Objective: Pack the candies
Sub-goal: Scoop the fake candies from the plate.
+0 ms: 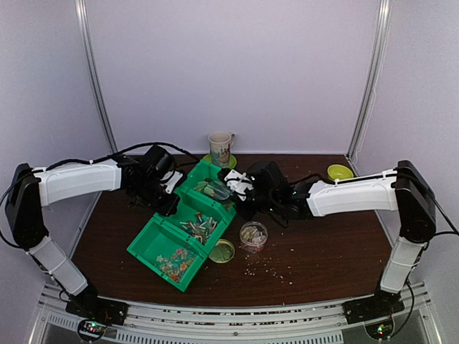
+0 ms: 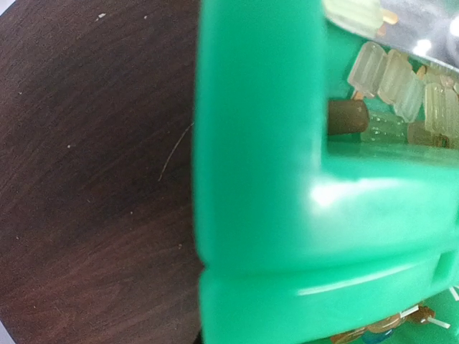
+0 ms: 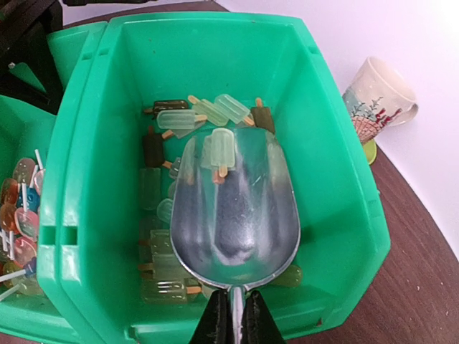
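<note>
Three joined green bins [image 1: 154, 240] lie in a diagonal row. The near one holds tiny mixed-colour candies [image 1: 174, 264]. The far bin [image 3: 337, 179] holds pale green and brown ice-lolly candies [image 3: 172, 118]. My right gripper [image 3: 233, 299] is shut on the handle of a metal scoop [image 3: 237, 215], whose bowl lies inside that bin with one pale candy [image 3: 219, 149] in it. My left gripper [image 1: 166, 203] sits against the bins' left wall [image 2: 258, 179]. Its fingers are hidden in the left wrist view, where the wall fills the middle of the frame.
A small clear jar [image 1: 253, 235] with candies in it stands right of the bins, with its round lid [image 1: 221, 251] beside it. Crumbs [image 1: 265, 269] are scattered in front. A mug [image 1: 221, 148] stands at the back, and a small green bowl [image 1: 339, 172] at the back right.
</note>
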`<state>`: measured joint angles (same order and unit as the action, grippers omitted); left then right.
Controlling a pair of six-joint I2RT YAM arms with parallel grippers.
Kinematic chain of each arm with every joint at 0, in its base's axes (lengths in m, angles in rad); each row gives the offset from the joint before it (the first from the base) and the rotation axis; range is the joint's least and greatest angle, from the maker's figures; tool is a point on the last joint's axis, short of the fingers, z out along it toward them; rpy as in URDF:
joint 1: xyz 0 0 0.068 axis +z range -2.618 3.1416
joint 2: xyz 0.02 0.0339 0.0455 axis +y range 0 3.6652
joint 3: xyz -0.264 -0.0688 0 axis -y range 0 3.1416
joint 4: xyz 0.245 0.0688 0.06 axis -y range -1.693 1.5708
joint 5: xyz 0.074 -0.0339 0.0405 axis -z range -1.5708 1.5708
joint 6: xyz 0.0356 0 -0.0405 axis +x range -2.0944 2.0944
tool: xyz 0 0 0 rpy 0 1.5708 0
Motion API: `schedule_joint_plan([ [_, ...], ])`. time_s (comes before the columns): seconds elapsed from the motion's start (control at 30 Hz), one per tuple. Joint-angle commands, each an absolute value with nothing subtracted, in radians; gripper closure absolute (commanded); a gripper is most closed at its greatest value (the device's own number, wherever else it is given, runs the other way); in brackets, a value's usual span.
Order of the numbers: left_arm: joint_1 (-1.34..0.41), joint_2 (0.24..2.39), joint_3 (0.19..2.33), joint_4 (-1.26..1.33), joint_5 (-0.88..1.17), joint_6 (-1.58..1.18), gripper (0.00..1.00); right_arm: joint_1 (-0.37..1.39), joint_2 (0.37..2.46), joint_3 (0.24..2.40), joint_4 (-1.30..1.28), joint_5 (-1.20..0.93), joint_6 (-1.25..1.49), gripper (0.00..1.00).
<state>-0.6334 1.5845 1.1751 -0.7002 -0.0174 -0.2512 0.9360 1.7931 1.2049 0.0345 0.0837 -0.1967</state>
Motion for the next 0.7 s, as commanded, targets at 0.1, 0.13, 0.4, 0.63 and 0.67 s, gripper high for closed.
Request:
schedule_joint_plan([
  [0.1, -0.597, 1.614, 1.306, -0.634, 0.075, -0.220, 1.00, 0.883, 1.675, 1.120, 0.140, 0.082, -0.150, 1.00],
  [0.13, -0.594, 1.621, 1.320, -0.644, 0.073, -0.211, 1.00, 0.878, 1.665, 1.111, 0.149, 0.078, -0.145, 1.00],
  [0.4, -0.574, 1.677, 1.391, -0.691, 0.088, -0.165, 1.00, 0.854, 1.593, 1.041, 0.202, 0.061, -0.142, 1.00],
  [0.63, -0.570, 1.770, 1.521, -0.758, 0.074, -0.104, 1.00, 0.851, 1.446, 0.967, 0.130, 0.061, -0.135, 1.00],
  [0.67, -0.569, 1.786, 1.544, -0.766, 0.073, -0.092, 1.00, 0.851, 1.410, 0.948, 0.111, 0.063, -0.131, 1.00],
])
